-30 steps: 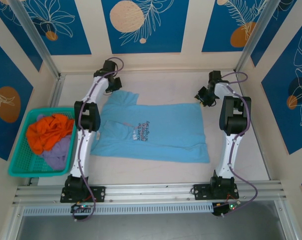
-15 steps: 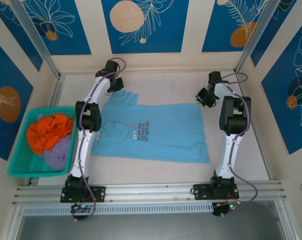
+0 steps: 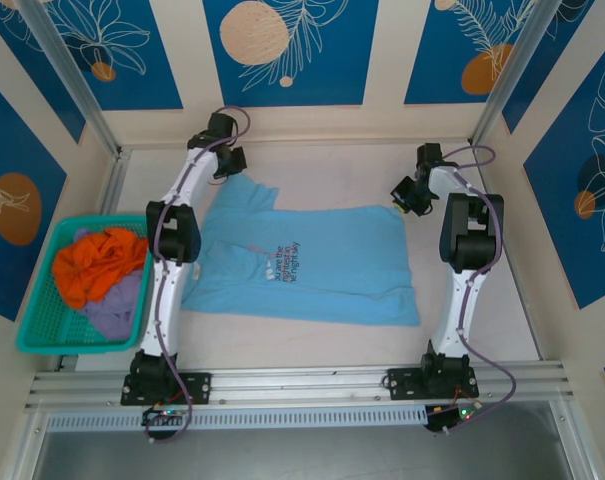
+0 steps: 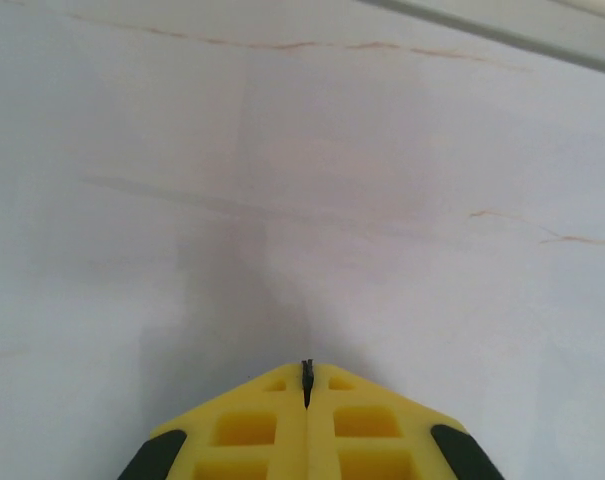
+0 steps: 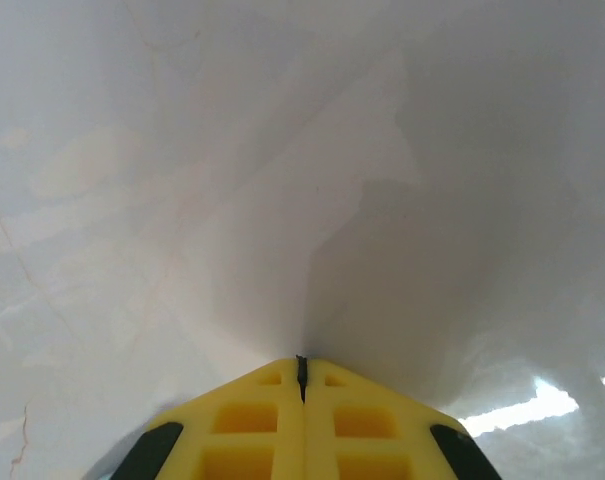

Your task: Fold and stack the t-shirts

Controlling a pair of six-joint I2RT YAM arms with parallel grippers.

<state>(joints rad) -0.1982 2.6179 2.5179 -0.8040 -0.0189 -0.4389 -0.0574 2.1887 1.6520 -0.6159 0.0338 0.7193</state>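
Pale tabletop runs between cream walls with blue leaf-print panels. Just past the arm bases, the light sky-blue t-shirt lies spread flat in the middle, with small lettering on its chest and one sleeve reaching toward the far left. Left of the t-shirt sits a teal mesh basket holding crumpled orange cloth and lavender cloth. At the t-shirt's far left sleeve, the left gripper holds the cloth slightly raised. Its yellow fingers are pressed together on the fabric. At the t-shirt's far right corner, the right gripper is likewise closed, its fingers pinching the cloth.
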